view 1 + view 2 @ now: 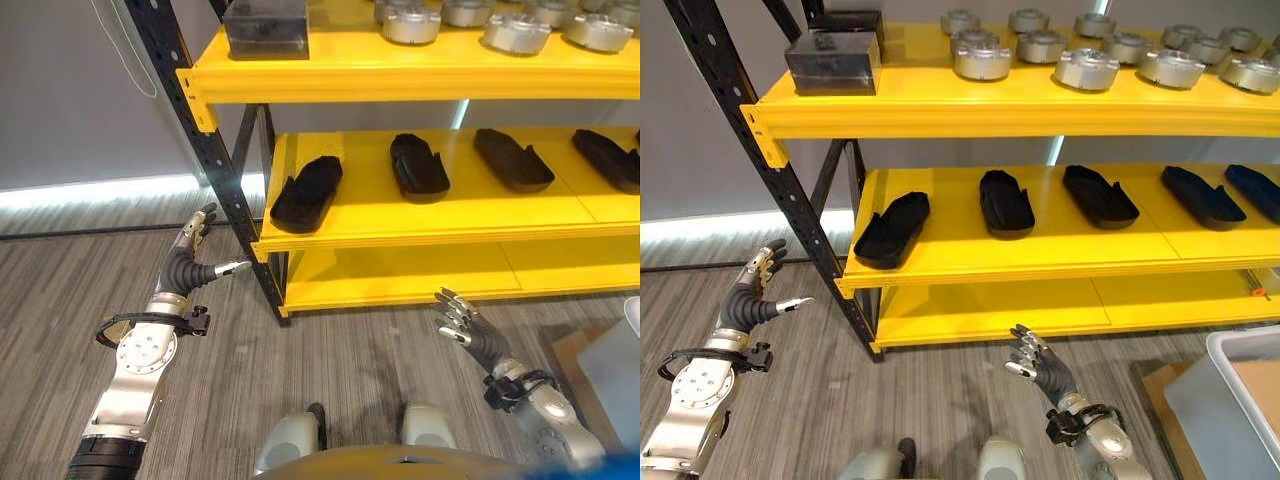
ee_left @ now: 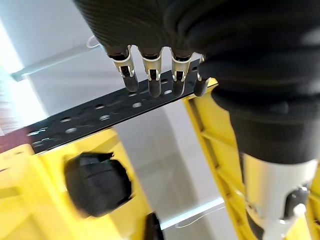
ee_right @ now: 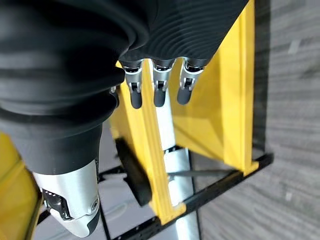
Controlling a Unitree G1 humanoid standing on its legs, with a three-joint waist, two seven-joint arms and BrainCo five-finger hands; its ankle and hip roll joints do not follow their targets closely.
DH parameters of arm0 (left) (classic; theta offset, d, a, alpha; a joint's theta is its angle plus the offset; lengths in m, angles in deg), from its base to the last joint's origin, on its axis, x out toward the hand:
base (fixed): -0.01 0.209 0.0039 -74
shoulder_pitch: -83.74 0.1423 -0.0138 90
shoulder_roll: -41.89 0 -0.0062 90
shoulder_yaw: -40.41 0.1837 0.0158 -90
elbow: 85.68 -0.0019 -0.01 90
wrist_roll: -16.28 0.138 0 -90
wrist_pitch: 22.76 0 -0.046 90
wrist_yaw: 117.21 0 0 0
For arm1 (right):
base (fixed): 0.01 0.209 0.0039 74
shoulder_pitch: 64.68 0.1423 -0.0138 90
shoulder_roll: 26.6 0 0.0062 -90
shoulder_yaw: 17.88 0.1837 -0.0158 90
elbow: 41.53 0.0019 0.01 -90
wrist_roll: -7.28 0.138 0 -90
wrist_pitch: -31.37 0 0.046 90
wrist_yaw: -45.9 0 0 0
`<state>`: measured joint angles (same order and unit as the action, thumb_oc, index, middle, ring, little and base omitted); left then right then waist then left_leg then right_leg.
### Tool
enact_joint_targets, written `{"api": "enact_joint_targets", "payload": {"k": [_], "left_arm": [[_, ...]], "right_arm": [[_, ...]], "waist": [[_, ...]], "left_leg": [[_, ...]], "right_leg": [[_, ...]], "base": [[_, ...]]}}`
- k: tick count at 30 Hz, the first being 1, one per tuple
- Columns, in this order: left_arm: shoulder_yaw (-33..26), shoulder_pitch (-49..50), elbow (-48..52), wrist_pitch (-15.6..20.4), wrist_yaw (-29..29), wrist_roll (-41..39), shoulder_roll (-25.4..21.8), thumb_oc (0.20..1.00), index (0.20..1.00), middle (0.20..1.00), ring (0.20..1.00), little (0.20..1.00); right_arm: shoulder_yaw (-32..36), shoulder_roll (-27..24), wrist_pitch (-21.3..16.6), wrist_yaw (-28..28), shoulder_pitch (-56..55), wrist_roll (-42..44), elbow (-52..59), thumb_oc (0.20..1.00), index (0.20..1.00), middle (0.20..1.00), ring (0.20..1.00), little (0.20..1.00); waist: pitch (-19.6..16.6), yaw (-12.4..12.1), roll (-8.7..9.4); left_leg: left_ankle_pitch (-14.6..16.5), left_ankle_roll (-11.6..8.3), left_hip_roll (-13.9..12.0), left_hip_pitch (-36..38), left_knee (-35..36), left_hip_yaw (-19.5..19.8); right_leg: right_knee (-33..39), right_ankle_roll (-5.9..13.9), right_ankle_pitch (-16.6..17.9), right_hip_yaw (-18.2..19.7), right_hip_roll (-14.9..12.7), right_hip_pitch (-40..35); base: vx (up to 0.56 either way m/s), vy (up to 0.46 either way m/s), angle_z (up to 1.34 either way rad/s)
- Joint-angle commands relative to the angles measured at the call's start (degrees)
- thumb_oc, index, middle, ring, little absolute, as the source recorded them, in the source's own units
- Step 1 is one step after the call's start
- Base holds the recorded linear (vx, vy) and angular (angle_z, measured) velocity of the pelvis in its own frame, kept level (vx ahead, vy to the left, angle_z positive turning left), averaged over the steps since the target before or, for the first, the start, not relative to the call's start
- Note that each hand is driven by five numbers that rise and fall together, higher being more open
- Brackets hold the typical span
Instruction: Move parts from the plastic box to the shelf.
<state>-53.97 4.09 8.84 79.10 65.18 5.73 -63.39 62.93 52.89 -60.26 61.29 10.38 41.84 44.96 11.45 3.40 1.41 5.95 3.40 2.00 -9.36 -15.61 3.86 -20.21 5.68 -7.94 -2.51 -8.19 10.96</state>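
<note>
Standing before the yellow shelf (image 1: pixel 1040 255), both my hands empty: left hand (image 1: pixel 190 262) and right hand (image 1: pixel 1038 368) with fingers relaxed apart; black moulded parts (image 1: pixel 892 229) already line the middle tier; the plastic box (image 1: pixel 1230 395) sits at my right, so I judge another pick remains.
</note>
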Motion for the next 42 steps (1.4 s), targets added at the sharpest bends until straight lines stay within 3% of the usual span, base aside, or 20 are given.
{"api": "enact_joint_targets", "payload": {"k": [1,3,9,14,23,24,25,26,27,28,29,30,31,33,34,35,38,39,42], "left_arm": [[-2.24,0.11,6.75,4.06,-0.62,-0.55,-0.88,1.000,1.000,1.000,1.000,1.000],[-1.33,0.14,6.86,4.38,-0.67,-0.85,-0.41,1.000,1.000,1.000,1.000,1.000],[3.39,0.50,8.06,4.46,-2.77,-5.09,1.02,1.000,1.000,1.000,1.000,1.000],[8.46,-3.07,8.35,3.99,-2.86,-4.41,0.93,1.000,1.000,1.000,1.000,1.000],[13.36,-5.36,8.14,3.44,-3.66,-5.88,1.28,1.000,1.000,1.000,1.000,1.000],[13.62,-5.33,7.98,3.37,-3.76,-6.36,1.49,1.000,1.000,1.000,1.000,1.000],[13.76,-5.05,7.89,3.40,-3.93,-6.58,1.71,1.000,1.000,1.000,1.000,1.000],[13.77,-5.06,7.89,3.40,-3.93,-6.58,1.71,1.000,1.000,1.000,1.000,1.000],[13.68,-4.66,8.18,3.28,-4.03,-6.93,1.84,1.000,1.000,1.000,1.000,1.000],[13.68,-4.70,8.21,3.26,-4.03,-6.94,1.81,1.000,1.000,1.000,1.000,1.000],[13.45,-4.54,8.13,3.24,-3.81,-6.46,1.67,1.000,1.000,1.000,1.000,1.000],[12.89,-4.27,8.28,3.31,-3.05,-5.44,1.64,1.000,1.000,1.000,1.000,1.000],[12.45,-3.86,7.45,3.31,-2.75,-5.27,1.63,1.000,1.000,1.000,1.000,1.000],[12.02,-3.62,6.89,3.29,-2.14,-4.48,1.43,1.000,1.000,1.000,1.000,1.000],[10.82,-2.94,6.08,3.37,-0.67,-2.40,0.82,1.000,1.000,1.000,1.000,1.000],[10.82,-2.91,6.09,3.38,-0.62,-2.34,0.85,1.000,1.000,1.000,1.000,1.000],[9.18,-3.74,3.01,4.06,2.45,0.80,0.27,1.000,1.000,1.000,1.000,1.000],[9.25,-3.85,2.90,4.12,2.54,0.88,0.29,1.000,1.000,1.000,1.000,1.000],[7.97,-2.62,1.33,4.55,4.01,2.52,0.62,1.000,1.000,1.000,1.000,1.000]], "right_arm": [[0.73,-0.65,-3.94,-0.27,2.91,1.28,3.07,1.000,1.000,1.000,1.000,1.000],[0.21,-1.07,-4.20,-0.57,3.58,1.06,2.99,1.000,1.000,1.000,1.000,1.000],[-0.56,-0.65,-5.44,-2.58,5.88,1.97,2.69,1.000,1.000,1.000,1.000,1.000],[-0.55,-0.20,-6.39,-4.40,6.94,1.59,2.21,1.000,1.000,1.000,1.000,1.000],[-0.55,-0.17,-7.86,-6.63,8.62,0.94,1.45,1.000,1.000,1.000,1.000,1.000],[-0.69,-0.33,-7.92,-6.71,8.70,0.85,1.50,1.000,1.000,1.000,1.000,1.000],[-0.59,-0.77,-8.20,-6.87,8.54,0.60,1.54,1.000,1.000,1.000,1.000,1.000],[-0.57,-0.77,-8.20,-6.87,8.53,0.60,1.56,1.000,1.000,1.000,1.000,1.000],[-0.35,-1.50,-8.47,-7.15,8.13,0.53,1.93,1.000,1.000,1.000,1.000,1.000],[-0.32,-1.48,-8.47,-7.15,8.15,0.54,1.94,1.000,1.000,1.000,1.000,1.000],[-0.19,-1.94,-8.65,-7.33,8.25,0.76,2.03,1.000,1.000,1.000,1.000,1.000],[0.35,-2.55,-8.87,-7.86,8.20,0.03,2.27,1.000,1.000,1.000,1.000,1.000],[0.56,-2.84,-9.07,-8.83,8.59,-0.46,1.93,1.000,1.000,1.000,1.000,1.000],[0.59,-2.61,-9.30,-9.49,8.96,-0.71,1.26,1.000,1.000,1.000,1.000,1.000],[0.94,-2.62,-9.78,-10.22,9.29,-1.52,0.67,1.000,1.000,1.000,1.000,1.000],[0.91,-2.63,-9.78,-10.24,9.29,-1.54,0.67,1.000,1.000,1.000,1.000,1.000],[1.55,-2.01,-10.59,-12.21,9.30,-2.75,-0.67,1.000,1.000,1.000,1.000,1.000],[1.56,-2.00,-10.61,-12.23,9.34,-2.76,-0.70,1.000,1.000,1.000,1.000,1.000],[1.76,-0.90,-10.21,-12.09,8.49,-3.35,-1.42,1.000,1.000,1.000,1.000,1.000]], "waist": [[-0.04,0.67,0.97],[0.04,0.74,1.02],[-1.67,1.07,0.64],[-2.62,2.15,0.24],[-3.00,2.73,-0.33],[-3.01,2.71,-0.41],[-2.66,2.48,-0.34],[-2.68,2.58,-0.43],[-1.14,1.40,0.39],[-1.12,1.68,0.23],[-0.05,0.80,0.86],[1.53,0.84,1.15],[2.31,0.22,1.30],[2.42,-0.25,1.39],[2.90,-0.85,0.65],[2.90,-0.93,0.78],[4.31,-1.28,-1.03],[4.47,-1.36,-1.00],[3.50,-1.20,-1.98]], "left_leg": [[7.85,-1.40,1.88,6.91,-1.89,-0.82],[8.04,-1.56,1.53,7.06,-1.93,-1.26],[6.69,-3.09,-1.43,8.76,1.64,-0.01],[4.84,-4.86,-3.95,10.82,5.67,1.50],[4.58,-6.46,-7.46,11.85,5.03,2.87],[4.39,-6.65,-7.68,11.72,4.19,2.92],[1.53,-7.12,-8.01,10.04,-1.26,3.08],[1.74,-7.16,-8.05,9.67,-1.80,3.25],[-5.01,-7.17,-6.71,5.18,-12.29,4.77],[-4.73,-7.17,-6.69,4.48,-13.28,5.17],[-5.83,-6.85,-4.72,2.75,-18.09,6.10],[-7.19,-6.30,-5.78,-0.95,-21.00,3.71],[-7.40,-6.18,-8.02,-3.69,-15.97,3.33],[-7.84,-6.38,-9.12,-4.23,-12.76,3.53],[-10.84,-7.32,-12.50,-5.55,-4.06,4.44],[-11.18,-7.45,-12.56,-5.09,-3.30,4.26],[-17.87,-9.77,-17.84,-4.83,8.28,2.60],[-18.03,-9.82,-17.88,-4.52,8.59,2.49],[-14.57,-9.92,-18.03,0.17,10.52,2.37]], "right_leg": [[13.28,2.62,7.24,0.42,-3.32,-0.19],[13.80,2.70,8.40,1.63,-2.77,-0.36],[14.53,1.71,7.45,1.41,-0.88,-2.48],[13.06,1.00,4.94,0.61,0.27,-3.22],[8.73,-0.72,0.80,-0.95,2.43,-3.63],[8.55,-1.06,0.35,-0.88,2.86,-3.86],[8.72,-2.15,-0.44,-0.74,3.62,-5.05],[8.75,-2.18,-0.40,-0.87,3.67,-5.01],[9.59,-3.94,-0.85,-0.65,4.43,-7.35],[9.61,-3.92,-0.81,-0.97,4.50,-7.27],[9.93,-4.46,-0.86,-0.72,4.42,-7.91],[9.48,-5.03,-1.72,-1.71,4.07,-8.54],[8.27,-5.04,-2.59,-0.93,3.91,-8.51],[7.71,-4.93,-3.09,-0.41,4.03,-8.40],[5.32,-4.59,-4.67,0.05,4.66,-8.04],[5.02,-4.71,-4.85,0.16,4.63,-7.92],[-0.18,-4.08,-8.06,-0.62,4.63,-8.15],[-0.33,-4.11,-8.15,-0.55,4.63,-8.19],[-0.90,-2.35,-8.94,0.54,3.25,-8.83]], "base": [[0.08,-0.078,0.20],[0.06,-0.072,0.30],[0.11,-0.128,0.01],[0.09,-0.111,0.17],[0.10,-0.126,0.18],[0.14,-0.201,0.06],[0.09,-0.145,0.06],[0.08,-0.224,0.09],[0.00,-0.111,0.13],[0.01,-0.161,0.13],[0.00,-0.109,0.06],[0.07,-0.097,-0.02],[0.06,-0.048,0.10],[0.10,0.050,0.07],[0.12,0.066,-0.11],[0.14,0.105,-0.09],[0.14,0.146,-0.13],[0.10,0.181,-0.10],[0.11,0.227,-0.32]]}}
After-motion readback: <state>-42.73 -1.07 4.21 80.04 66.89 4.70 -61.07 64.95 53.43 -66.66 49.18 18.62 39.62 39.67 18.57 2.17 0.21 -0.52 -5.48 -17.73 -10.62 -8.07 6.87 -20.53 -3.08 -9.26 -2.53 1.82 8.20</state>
